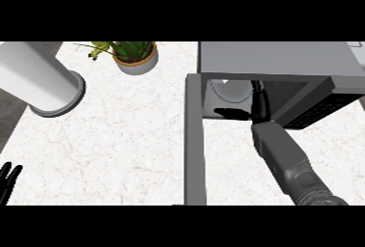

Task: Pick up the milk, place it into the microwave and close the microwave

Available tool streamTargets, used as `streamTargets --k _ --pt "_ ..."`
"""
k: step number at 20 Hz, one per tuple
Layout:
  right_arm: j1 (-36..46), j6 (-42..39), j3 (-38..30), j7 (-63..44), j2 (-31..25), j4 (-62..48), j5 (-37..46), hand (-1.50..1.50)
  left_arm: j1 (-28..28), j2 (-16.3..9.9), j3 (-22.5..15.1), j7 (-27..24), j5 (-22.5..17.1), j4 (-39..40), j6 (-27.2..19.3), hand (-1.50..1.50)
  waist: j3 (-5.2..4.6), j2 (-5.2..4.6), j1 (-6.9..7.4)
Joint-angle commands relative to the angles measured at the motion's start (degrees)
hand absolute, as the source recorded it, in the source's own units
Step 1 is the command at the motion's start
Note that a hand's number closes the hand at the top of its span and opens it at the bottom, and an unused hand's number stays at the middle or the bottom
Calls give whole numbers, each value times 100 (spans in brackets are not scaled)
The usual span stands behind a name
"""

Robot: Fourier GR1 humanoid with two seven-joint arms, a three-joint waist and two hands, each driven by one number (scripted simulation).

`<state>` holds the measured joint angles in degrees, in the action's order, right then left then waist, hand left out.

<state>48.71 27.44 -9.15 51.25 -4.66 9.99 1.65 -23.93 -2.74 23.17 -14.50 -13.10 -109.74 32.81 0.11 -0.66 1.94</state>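
The grey microwave (285, 58) stands at the upper right. Its door (194, 144) is swung wide open and shows edge-on as a long grey bar running toward me. My right forearm reaches into the cavity. My right hand (258, 103) is inside the opening, fingers straight and pointing inward, thumb (231, 114) stuck out to the left. Just left of the fingers a white rounded thing (228, 91) sits in the cavity; I cannot tell whether it is the milk. Nothing shows between the fingers. My left hand (8, 181) rests open at the lower left edge, fingers up.
A large white cylinder (39, 79) stands at the upper left on the white marble counter (121, 135). A potted plant (135, 55) stands at the back, left of the microwave. The dark control panel (321, 108) juts out right of the opening.
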Motion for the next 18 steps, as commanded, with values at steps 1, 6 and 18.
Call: streamTargets --k 1,6,18 --pt "-268 -712 -79 262 146 204 -160 -150 -329 102 -278 40 -131 -192 405 -150 -5 50 -87" --pt "-757 -1652 30 461 377 391 -224 -150 -320 131 -568 -148 -30 -66 749 -150 -10 76 -169" --pt "-3053 -2377 851 414 234 2587 -380 -150 -47 270 -1500 178 799 -266 762 -150 -23 146 -401"
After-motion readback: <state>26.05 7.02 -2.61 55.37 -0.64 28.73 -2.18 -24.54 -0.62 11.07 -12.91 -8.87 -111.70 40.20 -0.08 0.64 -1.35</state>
